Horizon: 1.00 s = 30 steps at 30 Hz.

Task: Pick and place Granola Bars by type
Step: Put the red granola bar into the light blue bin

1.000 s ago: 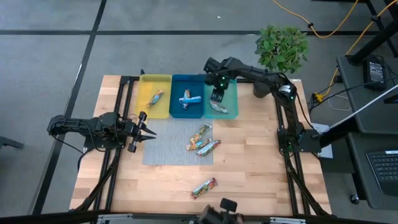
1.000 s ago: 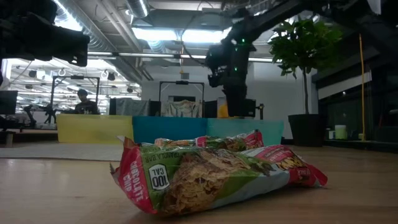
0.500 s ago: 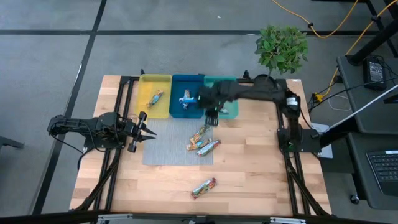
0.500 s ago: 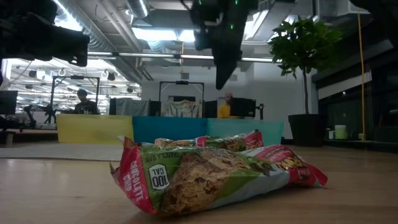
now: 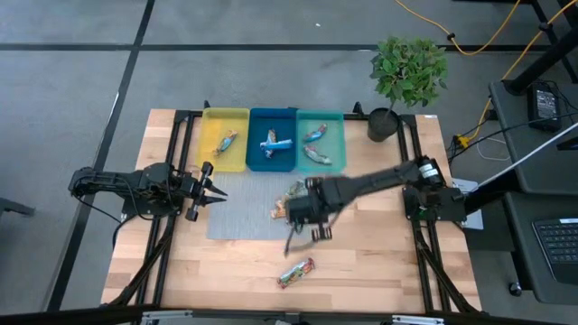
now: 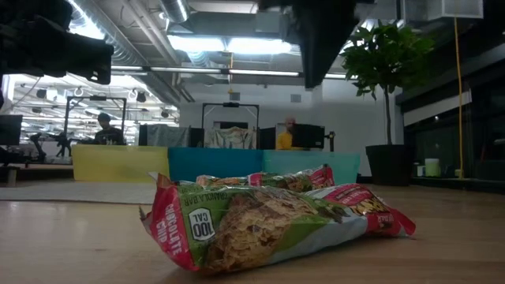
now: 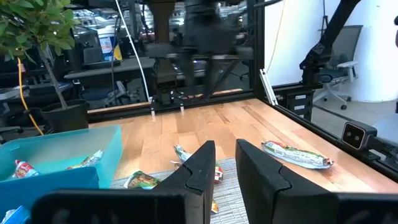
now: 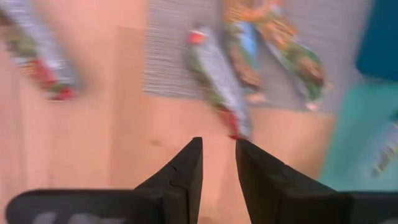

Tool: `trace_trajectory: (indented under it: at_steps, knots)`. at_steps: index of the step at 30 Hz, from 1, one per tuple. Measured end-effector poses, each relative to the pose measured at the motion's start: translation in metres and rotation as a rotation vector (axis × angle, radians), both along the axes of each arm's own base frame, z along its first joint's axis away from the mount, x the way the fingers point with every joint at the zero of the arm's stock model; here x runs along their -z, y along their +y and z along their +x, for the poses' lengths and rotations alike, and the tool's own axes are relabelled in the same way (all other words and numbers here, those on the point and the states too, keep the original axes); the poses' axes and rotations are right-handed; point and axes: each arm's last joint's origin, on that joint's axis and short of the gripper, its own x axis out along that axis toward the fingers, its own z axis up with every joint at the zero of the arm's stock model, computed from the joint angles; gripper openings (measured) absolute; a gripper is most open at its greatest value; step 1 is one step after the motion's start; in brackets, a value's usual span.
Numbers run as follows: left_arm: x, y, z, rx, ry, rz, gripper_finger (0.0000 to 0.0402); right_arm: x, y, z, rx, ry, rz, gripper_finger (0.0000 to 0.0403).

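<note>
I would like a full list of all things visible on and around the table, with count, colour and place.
Trays: three, yellow, blue and teal, in a row at the table's far edge.
Bar in yellow tray: one.
Bars in blue tray: two, lying crossed.
Bars in teal tray: two.
Loose bars by the grey mat: about three, partly hidden by the right arm.
Lone bar: one, red and green, near the front edge.
Grey mat: one, mid-table.
Potted plant: one, green, far right corner.
Left gripper: waiting at the mat's left edge.
Right gripper: mostly closed, over the wood in front of the loose bars.
</note>
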Motion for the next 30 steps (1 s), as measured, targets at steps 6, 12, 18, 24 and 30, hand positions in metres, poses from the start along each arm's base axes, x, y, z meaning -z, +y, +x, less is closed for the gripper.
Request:
trace_trajectory:
  at_steps: [6, 12, 18, 24, 30]
  knots:
    - [0.000, 0.000, 0.000, 0.000, 0.000, 0.000, 0.0063, -0.002, 0.032, 0.002, -0.136, -0.100, 0.017, 0.0099]
    - [0.000, 0.000, 0.000, 0.000, 0.000, 0.000, 0.0059, -0.003, 0.033, 0.005, -0.158, -0.135, 0.020, 0.0105]
    - [0.000, 0.000, 0.000, 0.000, 0.000, 0.000, 0.0058, 0.027, 0.026, 0.003, -0.126, -0.094, 0.012, 0.0147]
    - [0.000, 0.000, 0.000, 0.000, 0.000, 0.000, 0.0063, 0.070, 0.012, -0.004, -0.086, -0.028, -0.040, 0.0212]
    - [0.000, 0.000, 0.000, 0.000, 0.000, 0.000, 0.0058, 0.081, 0.002, -0.006, -0.070, -0.007, -0.060, 0.0257]
